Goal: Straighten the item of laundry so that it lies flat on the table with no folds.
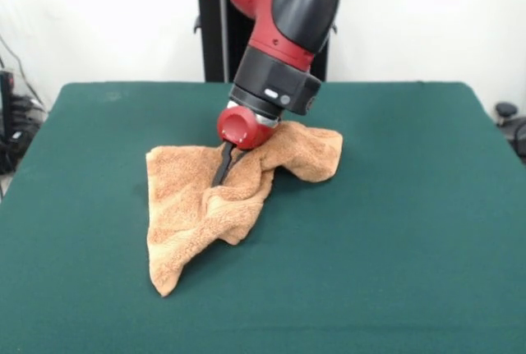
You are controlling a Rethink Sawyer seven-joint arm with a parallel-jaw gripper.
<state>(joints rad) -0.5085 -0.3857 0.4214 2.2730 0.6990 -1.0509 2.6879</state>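
Terry towel, orange-tan, lies bunched on the dark green table, a little toward the left edge and nearer the far edge than the near one. It is far from flat. A raised ridge runs across its middle, one flap is heaped up toward the right under the arm, and a long pointed corner trails down toward the table's near edge. Several creases cross the left part.

The gripper comes down into the fold at the towel's middle. One dark finger shows, pressed into the cloth; the other is hidden behind the fabric, so I cannot tell whether the fingers are spread or pinching the towel.

Judging by this, the job is at an early or middle stage. The towel is partly opened on its left side, but the ridge and the heaped right flap are yet to be drawn out, and the trailing corner wants pulling square before the cloth lies smooth.
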